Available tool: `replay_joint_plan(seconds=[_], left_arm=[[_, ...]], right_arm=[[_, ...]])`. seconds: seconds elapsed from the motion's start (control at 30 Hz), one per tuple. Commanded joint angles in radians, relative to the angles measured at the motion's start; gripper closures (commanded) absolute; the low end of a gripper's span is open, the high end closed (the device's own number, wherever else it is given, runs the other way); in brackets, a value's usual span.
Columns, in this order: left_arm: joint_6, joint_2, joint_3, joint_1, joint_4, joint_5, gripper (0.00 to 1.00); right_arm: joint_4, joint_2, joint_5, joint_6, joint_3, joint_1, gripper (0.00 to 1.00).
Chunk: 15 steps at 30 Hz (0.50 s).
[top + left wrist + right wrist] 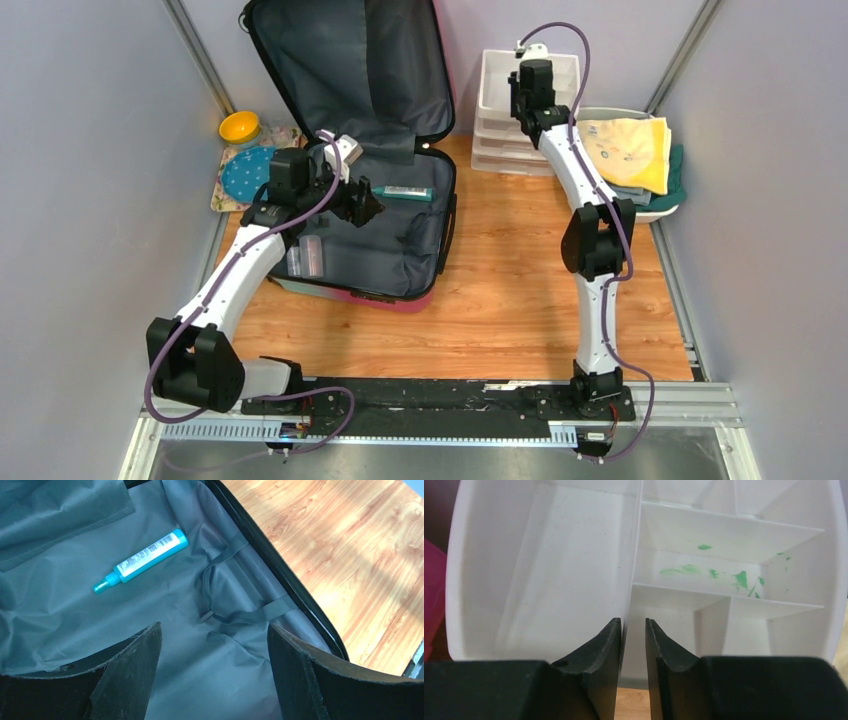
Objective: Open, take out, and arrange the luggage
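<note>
The luggage (392,255) lies open at the back left of the table, its lid (340,60) propped upright and the dark grey lining (75,615) showing. A teal tube (408,193) (142,560) lies on the lining, and a clear plastic box (306,257) sits near the front left corner. My left gripper (366,202) (215,626) hovers over the lining, open wide and empty. My right gripper (518,100) (633,621) hangs at the near edge of the white drawer organiser (495,110) (574,555), with a narrow gap between its fingers and nothing in it.
A white basin (662,210) holding a yellow towel (628,148) stands at the back right. A yellow bowl (240,126) and a blue dotted plate (245,172) sit left of the suitcase. Green smears mark the organiser's compartments (704,570). Bare wood (520,270) lies between the arms.
</note>
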Motion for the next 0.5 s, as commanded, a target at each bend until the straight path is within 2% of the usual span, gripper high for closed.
replay_joint_plan(seconds=[0.0,0.03,0.07,0.13,0.47], left_arm=[[0.008,-0.042,0.006,0.010,0.022,0.005,0.15],[0.006,-0.044,0.007,0.013,0.023,0.005,0.15],[0.005,-0.044,0.007,0.012,0.026,0.006,0.15],[-0.003,-0.044,0.006,0.013,0.031,0.008,0.15],[-0.040,-0.070,-0.031,0.015,0.074,0.019,0.15]], right_arm=[[0.013,-0.013,-0.013,0.062,0.037,-0.002,0.75],[0.005,-0.022,-0.021,0.066,0.025,-0.002,0.77],[0.002,-0.042,-0.022,0.075,0.013,0.000,0.87],[-0.007,-0.067,-0.009,0.090,-0.021,0.003,1.00],[-0.083,-0.272,0.046,0.227,-0.139,0.043,1.00]])
